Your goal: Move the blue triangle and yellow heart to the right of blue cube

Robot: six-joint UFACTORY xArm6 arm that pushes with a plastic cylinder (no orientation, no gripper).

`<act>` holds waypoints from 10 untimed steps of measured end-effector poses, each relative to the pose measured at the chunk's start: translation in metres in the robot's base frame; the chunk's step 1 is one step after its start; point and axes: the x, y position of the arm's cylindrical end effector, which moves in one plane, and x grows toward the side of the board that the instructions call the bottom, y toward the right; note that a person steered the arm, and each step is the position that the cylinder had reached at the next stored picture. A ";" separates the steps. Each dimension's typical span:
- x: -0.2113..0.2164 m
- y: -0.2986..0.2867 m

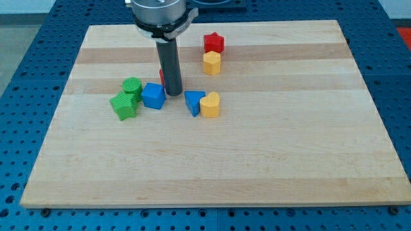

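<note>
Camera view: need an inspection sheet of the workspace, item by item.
Surface: wooden board, on a blue perforated table.
Job's things: blue triangle touching yellow heart, both to the view's right of blue cube.
Clutter: two green blocks left of the cube; red star-like block at the view's top, yellow block just below it; a red block mostly hidden behind the rod.
Gripper: none fitted; my tip sits between cube and triangle, close beside the cube.
Cables: nothing seen.
Surroundings: table edges only.
</note>
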 end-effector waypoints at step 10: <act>0.043 0.076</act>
